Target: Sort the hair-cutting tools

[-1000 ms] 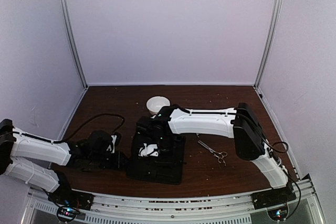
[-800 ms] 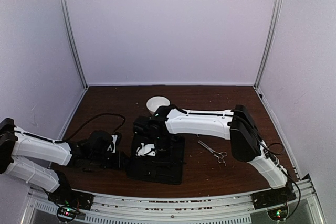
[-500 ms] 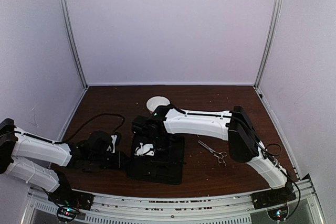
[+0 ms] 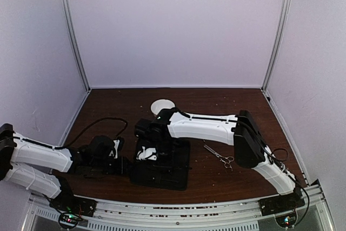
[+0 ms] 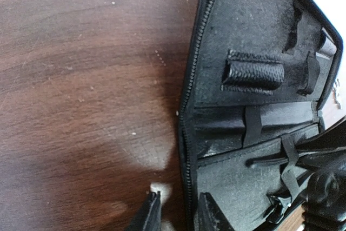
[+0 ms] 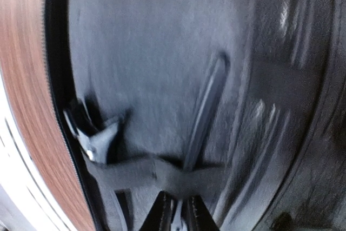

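An open black case (image 4: 168, 176) lies at the middle of the table. Inside it, a thin stick-like tool (image 6: 208, 101) is tucked under an elastic strap (image 6: 130, 172). Its near end runs between the fingers of my right gripper (image 6: 177, 216), which is shut narrowly on it over the case's right half. From the left wrist the same tool (image 5: 270, 160) shows as a dark line under a strap. My left gripper (image 5: 178, 216) straddles and grips the case's zipper edge (image 5: 186, 106) at the case's left side (image 4: 128, 167). One pair of silver scissors (image 4: 220, 156) lies on the table right of the case.
A white bowl (image 4: 161, 105) stands behind the case, just beyond my right arm. The left arm's black cable (image 4: 102, 121) loops over the table on the left. White walls and metal posts close the table in at the back and sides.
My right arm has slid slightly left over the case, and its fingers have parted a little. The left arm and the scissors have not moved.
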Controlling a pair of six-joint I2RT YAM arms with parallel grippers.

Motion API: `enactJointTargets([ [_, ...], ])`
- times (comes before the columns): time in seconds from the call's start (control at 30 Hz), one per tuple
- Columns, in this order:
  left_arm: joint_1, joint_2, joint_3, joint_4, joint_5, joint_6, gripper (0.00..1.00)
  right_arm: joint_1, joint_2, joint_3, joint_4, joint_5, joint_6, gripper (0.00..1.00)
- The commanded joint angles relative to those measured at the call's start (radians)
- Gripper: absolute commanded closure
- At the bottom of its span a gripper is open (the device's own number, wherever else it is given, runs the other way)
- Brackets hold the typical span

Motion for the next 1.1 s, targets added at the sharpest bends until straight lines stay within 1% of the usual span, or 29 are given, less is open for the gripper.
enactJointTargets([
  [0.0,0.006,-0.027,0.012,-0.076,-0.028,0.014,0.69,0.005,-0.058,-0.028,0.107,-0.036,-0.014,0.77],
  [0.1,0.006,-0.065,0.036,-0.152,-0.069,0.043,0.61,-0.003,-0.167,-0.097,0.114,-0.050,-0.036,0.67],
  [0.23,0.007,-0.109,0.084,-0.249,-0.136,0.078,0.48,-0.015,-0.278,-0.159,0.129,-0.047,-0.043,0.59],
  [0.3,0.008,-0.117,0.112,-0.291,-0.160,0.099,0.44,-0.028,-0.322,-0.191,0.134,-0.035,-0.049,0.57],
  [0.43,0.020,-0.106,0.176,-0.323,-0.176,0.148,0.40,-0.075,-0.429,-0.359,0.209,0.001,-0.061,0.57],
  [0.57,0.072,-0.058,0.245,-0.325,-0.160,0.194,0.42,-0.148,-0.546,-0.549,0.304,0.007,-0.070,0.57],
  [0.67,0.115,0.012,0.304,-0.322,-0.133,0.232,0.47,-0.201,-0.630,-0.672,0.366,0.015,-0.073,0.57],
  [0.8,0.144,0.106,0.404,-0.331,-0.088,0.299,0.54,-0.264,-0.719,-0.810,0.471,0.025,-0.075,0.57],
  [0.9,0.156,0.174,0.472,-0.352,-0.064,0.319,0.58,-0.312,-0.725,-0.847,0.506,0.030,-0.056,0.58],
  [1.07,0.160,0.272,0.540,-0.379,-0.028,0.319,0.63,-0.380,-0.713,-0.834,0.502,-0.042,-0.041,0.59],
])
